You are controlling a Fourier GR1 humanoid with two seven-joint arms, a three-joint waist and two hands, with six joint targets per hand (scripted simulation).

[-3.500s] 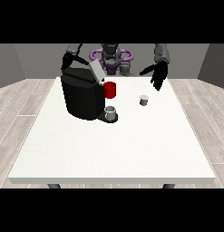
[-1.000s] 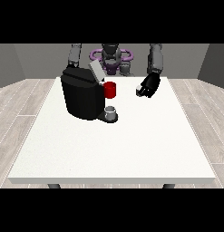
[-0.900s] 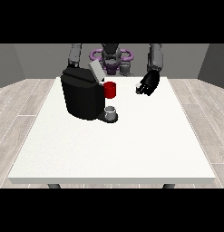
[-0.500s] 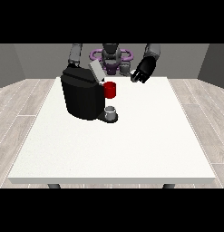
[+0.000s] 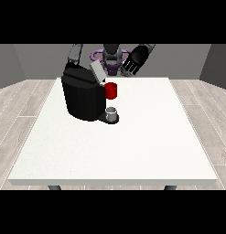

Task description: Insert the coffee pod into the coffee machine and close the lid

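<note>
While the black coffee machine (image 5: pixel 84 97) stands on the white table (image 5: pixel 132 146) toward the view's left, we see its grey lid (image 5: pixel 97 72) tilted up and open above the body. A red part (image 5: pixel 111 90) sticks out from the machine's front, and under it a small grey cup (image 5: pixel 112 113) stands on the machine's base; we cannot see anything inside the cup, nor into the chamber under the lid. We can read no brand, label or writing on the machine, the cup or the table.

The hand at the view's right (image 5: pixel 134 61) is raised above the table's far edge, just to the right of the lid and apart from it. Its fingers point down and look curled, but we cannot tell whether they close on anything. We cannot make out the coffee pod anywhere, neither on the table nor in that hand.

Of the other arm (image 5: pixel 75 54) we see only the part above the machine; its hand is hidden behind the machine.
</note>
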